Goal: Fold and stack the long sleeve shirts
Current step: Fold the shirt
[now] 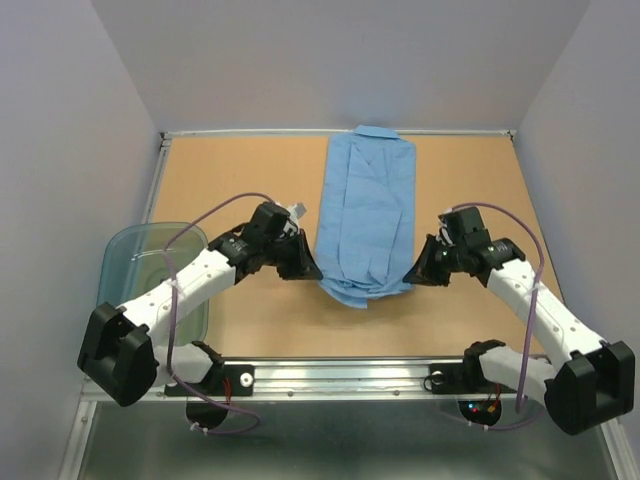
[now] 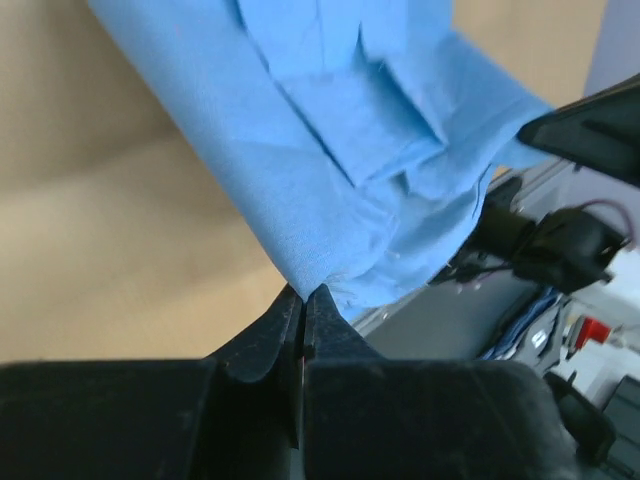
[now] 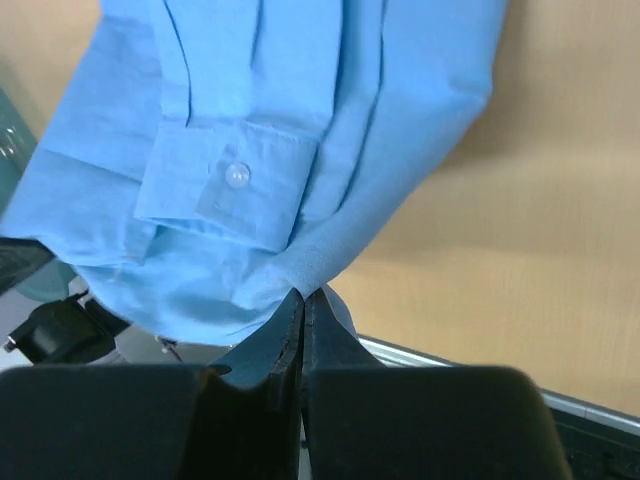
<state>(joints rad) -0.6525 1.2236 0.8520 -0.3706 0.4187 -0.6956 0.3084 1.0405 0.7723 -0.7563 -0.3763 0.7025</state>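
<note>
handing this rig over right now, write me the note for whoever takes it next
Left gripper: shut on the shirt's near left corner.
Right gripper: shut on its near right corner.
Shirt: lies on the table as a long narrow strip, collar at the far edge, near end pinched between both arms. A tub sits at the left edge.
Done: sides folded in lengthwise; a buttoned cuff lies tucked on top.
Left: probably carry the near end toward the collar to fold it across, then stack it. Only one shirt is in view.
</note>
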